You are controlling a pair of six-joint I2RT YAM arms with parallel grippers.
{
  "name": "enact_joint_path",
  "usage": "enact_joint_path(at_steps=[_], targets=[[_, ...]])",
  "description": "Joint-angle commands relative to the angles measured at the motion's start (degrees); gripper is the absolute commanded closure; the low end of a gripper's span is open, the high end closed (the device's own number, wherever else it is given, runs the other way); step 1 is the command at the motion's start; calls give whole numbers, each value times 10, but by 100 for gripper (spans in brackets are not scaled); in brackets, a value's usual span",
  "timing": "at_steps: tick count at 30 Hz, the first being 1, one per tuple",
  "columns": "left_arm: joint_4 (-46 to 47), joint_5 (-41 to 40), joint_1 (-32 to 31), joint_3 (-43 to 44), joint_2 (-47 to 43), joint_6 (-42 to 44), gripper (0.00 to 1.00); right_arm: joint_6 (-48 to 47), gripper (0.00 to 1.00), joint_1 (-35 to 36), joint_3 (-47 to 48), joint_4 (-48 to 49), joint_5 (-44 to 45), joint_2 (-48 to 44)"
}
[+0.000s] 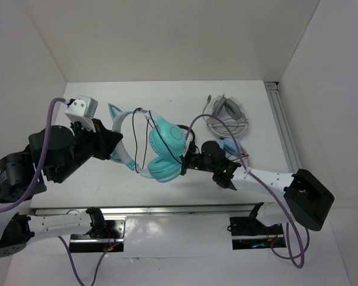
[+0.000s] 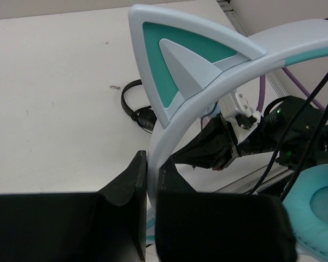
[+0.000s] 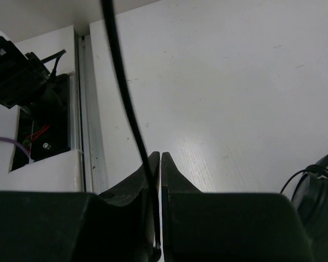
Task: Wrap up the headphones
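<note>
Left end effector (image 2: pixel 151 164) extended right, clamped on headphones (image 2: pixel 295 41) band. Right end effector (image 3: pixel 157 159) extended left, closed on cable (image 3: pixel 126 103); pinch shown only in wrist view.

The headphones (image 1: pixel 167 138) at mid-table, between the left gripper (image 1: pixel 116 146) and right gripper (image 1: pixel 185 163); another pair (image 1: pixel 227 117) lies behind, to the right

The headphones (image 1: pixel 167 142) are found at the middle of the bench (image 1: pixel 185 98), with the teal ear cups set at 3 o'clock. The white headband (image 2: pixel 208 76), with its teal cat ears, is arched toward 9 o'clock and is pinched by the left gripper (image 2: pixel 151 169). The thin black cable (image 3: pixel 123 93) is draped across the band and caught in the right gripper (image 3: pixel 160 158).
</note>
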Motion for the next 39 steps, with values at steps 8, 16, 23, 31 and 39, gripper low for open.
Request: enact_joint_path(at_steps=[8, 16, 23, 31, 39], targets=[[22, -105, -1, 89, 58, -64, 100, 44, 87, 14, -26, 131, -28, 42], [8, -129, -1, 124, 80, -64, 100, 60, 83, 19, -44, 169, -39, 68], [-13, -178, -1, 130, 80, -70, 100, 60, 82, 32, -49, 169, -27, 85], [-38, -258, -1, 95, 86, -97, 100, 52, 100, 108, -80, 147, 94, 33], [1, -243, 89, 18, 96, -129, 100, 31, 100, 252, -66, 101, 278, 17]])
